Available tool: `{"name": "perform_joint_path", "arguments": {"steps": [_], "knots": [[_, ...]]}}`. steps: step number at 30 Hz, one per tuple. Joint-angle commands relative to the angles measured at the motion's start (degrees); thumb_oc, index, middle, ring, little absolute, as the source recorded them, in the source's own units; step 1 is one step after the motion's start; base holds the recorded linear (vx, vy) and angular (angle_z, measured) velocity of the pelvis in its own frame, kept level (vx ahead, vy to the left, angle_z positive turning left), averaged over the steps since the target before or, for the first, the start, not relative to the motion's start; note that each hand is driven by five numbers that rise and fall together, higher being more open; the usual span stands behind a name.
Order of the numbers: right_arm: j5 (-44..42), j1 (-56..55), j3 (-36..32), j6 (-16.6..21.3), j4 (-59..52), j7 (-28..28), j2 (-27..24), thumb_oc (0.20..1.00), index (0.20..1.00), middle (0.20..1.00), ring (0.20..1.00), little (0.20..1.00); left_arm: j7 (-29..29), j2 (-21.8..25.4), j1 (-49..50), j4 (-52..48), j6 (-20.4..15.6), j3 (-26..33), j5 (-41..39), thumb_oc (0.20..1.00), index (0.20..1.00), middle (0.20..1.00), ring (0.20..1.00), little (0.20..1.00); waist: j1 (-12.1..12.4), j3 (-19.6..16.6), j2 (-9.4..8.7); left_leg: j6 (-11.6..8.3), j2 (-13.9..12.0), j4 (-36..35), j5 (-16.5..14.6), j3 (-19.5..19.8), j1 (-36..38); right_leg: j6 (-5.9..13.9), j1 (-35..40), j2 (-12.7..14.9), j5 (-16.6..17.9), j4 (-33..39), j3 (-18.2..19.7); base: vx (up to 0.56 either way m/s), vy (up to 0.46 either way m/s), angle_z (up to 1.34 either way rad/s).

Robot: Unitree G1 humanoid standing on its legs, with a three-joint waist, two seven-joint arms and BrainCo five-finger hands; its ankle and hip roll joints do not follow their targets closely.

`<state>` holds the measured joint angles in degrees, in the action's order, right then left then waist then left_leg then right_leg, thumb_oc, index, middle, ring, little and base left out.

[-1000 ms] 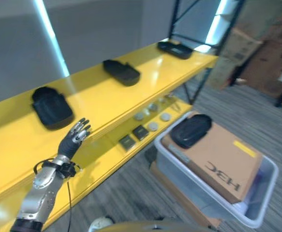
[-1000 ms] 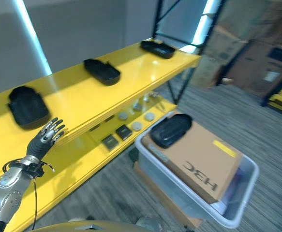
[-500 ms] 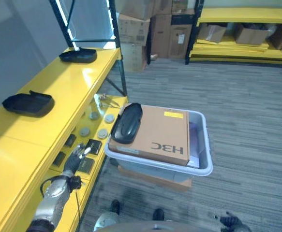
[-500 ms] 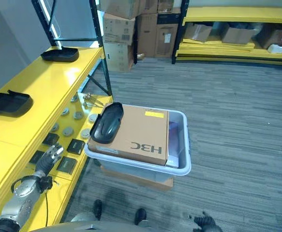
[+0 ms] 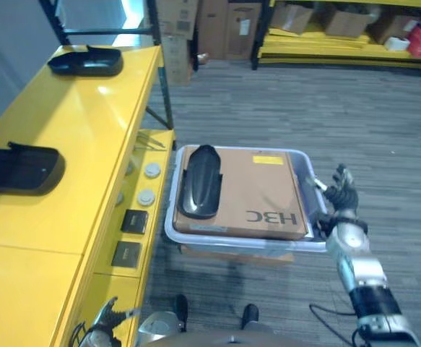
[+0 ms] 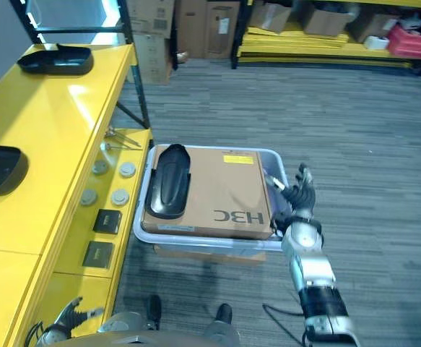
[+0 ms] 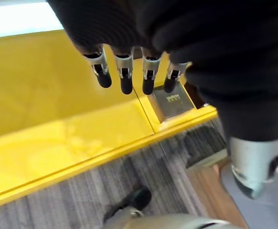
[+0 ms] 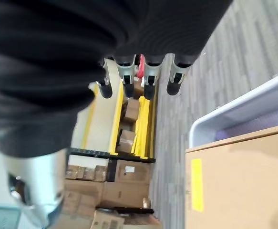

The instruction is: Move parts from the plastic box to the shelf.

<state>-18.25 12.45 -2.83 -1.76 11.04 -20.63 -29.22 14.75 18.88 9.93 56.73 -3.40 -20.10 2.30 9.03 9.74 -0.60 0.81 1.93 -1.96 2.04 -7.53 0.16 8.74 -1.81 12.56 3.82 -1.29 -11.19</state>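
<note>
- Far left, the yellow shelf (image 5: 73, 144) runs away from me; its near end is cut off at the picture's edge.
- One black part (image 5: 19, 168) lies on the top level, its left end out of frame, and a second black part (image 5: 85, 62) sits well apart at the far end.
- On the lower level (image 6: 98, 217) are round grey discs (image 5: 146, 196) and dark square pieces (image 5: 135, 220); what they are is too small to tell.
- Low by the shelf's front edge, the left hand (image 5: 107, 319) barely shows, its fingers (image 7: 125, 76) straight and spread, holding nothing.
- In the middle, the plastic box (image 5: 196, 241) stands on cardboard above the carpeted floor (image 5: 282, 108), just beside the shelf.
- A cardboard carton (image 5: 257, 195) fills most of it and hides whatever lies beneath.
- A third black part (image 5: 199, 181) rests on the carton's left side, untouched.
- At the right, the right hand (image 5: 340, 194) hangs near the box's right rim, fingers (image 8: 148, 81) relaxed and apart, empty; whether it touches the rim is hard to say.
- Far back, another yellow rack (image 5: 326, 47) holds cardboard boxes (image 5: 336, 18), partly cut off.
</note>
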Motion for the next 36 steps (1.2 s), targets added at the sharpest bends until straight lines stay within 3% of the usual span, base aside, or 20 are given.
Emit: {"name": "perform_joint_path", "arguments": {"steps": [1,4,5,9,15,24,31,36], "knots": [[2.29,6.04,0.17,-4.78,1.59,-2.96,-5.82,1.0,1.0,1.0,1.0,1.0,1.92,-0.24,-0.09,2.27,-4.31,0.75,-2.21,1.0,1.0,1.0,1.0,1.0,3.65,-0.16,1.85,-2.12,-4.64,0.66,-0.85,5.88,-3.97,2.18,-1.68,0.79,-5.73,-7.12,-2.61,-0.05,-0.002,0.38],[2.81,10.25,2.93,-8.62,6.13,-3.67,-6.04,1.0,1.0,1.0,1.0,1.0,1.79,-0.64,-0.21,5.09,-6.0,0.69,-2.66,1.0,1.0,1.0,1.0,1.0,6.12,0.43,1.88,-2.35,-4.47,0.45,-0.49,7.72,-4.93,1.94,-1.49,1.02,-5.77,-6.66,-4.25,-0.04,-0.003,0.33],[2.78,10.48,3.05,-8.54,6.34,-3.68,-6.07,1.0,1.0,1.0,1.0,1.0,1.79,-0.69,-0.28,5.18,-6.08,0.74,-2.66,1.0,1.0,1.0,1.0,1.0,6.0,0.46,1.89,-2.36,-4.46,0.46,-0.48,7.79,-4.97,1.94,-1.47,1.02,-5.78,-6.64,-4.32,-0.04,-0.001,0.29],[1.64,16.97,8.68,-7.52,21.7,-5.11,-5.2,1.0,1.0,1.0,1.0,1.0,1.62,-1.24,-0.98,7.87,-8.16,-0.5,-1.47,1.0,1.0,1.0,1.0,1.0,10.04,1.51,2.24,-2.73,-4.01,0.58,0.12,10.64,-6.83,1.5,-1.25,1.55,-5.67,-6.0,-6.95,-0.06,0.018,0.46],[0.22,20.93,13.05,-7.94,30.13,-5.71,-3.59,1.0,1.0,1.0,1.0,1.0,0.6,-1.35,-2.2,8.73,-8.97,-1.73,-1.19,1.0,1.0,1.0,1.0,1.0,12.77,2.73,2.76,-2.89,-2.99,0.98,0.43,13.05,-8.59,1.26,-1.6,2.17,-5.62,-5.78,-8.53,-0.06,0.035,0.27],[-0.73,20.1,14.94,-8.36,33.61,-8.15,-1.57,1.0,1.0,1.0,1.0,1.0,0.62,-1.73,-2.29,8.87,-9.75,-1.83,-1.77,1.0,1.0,1.0,1.0,1.0,14.15,3.59,2.59,-3.12,-2.37,1.84,-0.18,14.34,-9.36,1.28,-1.6,2.7,-5.94,-5.84,-8.93,-0.02,0.041,0.11],[7.21,20.3,18.01,-16.76,38.8,-7.11,-3.69,1.0,1.0,1.0,1.0,1.0,0.59,-0.81,-2.32,7.77,-10.12,-1.18,-2.47,1.0,1.0,1.0,1.0,1.0,14.85,3.97,1.64,-3.0,-2.09,2.02,-0.46,14.75,-9.7,1.4,-1.77,2.59,-5.96,-5.89,-8.86,-0.01,0.011,0.05],[12.07,21.35,22.08,-17.84,45.82,-4.35,-5.14,1.0,1.0,1.0,1.0,1.0,-0.09,0.21,-3.06,7.08,-10.52,-1.81,-2.97,1.0,1.0,1.0,1.0,1.0,15.66,4.38,1.51,-2.95,-1.86,2.02,-0.38,15.14,-10.21,1.53,-2.22,2.65,-5.89,-6.15,-9.15,-0.03,0.002,0.07]]}}
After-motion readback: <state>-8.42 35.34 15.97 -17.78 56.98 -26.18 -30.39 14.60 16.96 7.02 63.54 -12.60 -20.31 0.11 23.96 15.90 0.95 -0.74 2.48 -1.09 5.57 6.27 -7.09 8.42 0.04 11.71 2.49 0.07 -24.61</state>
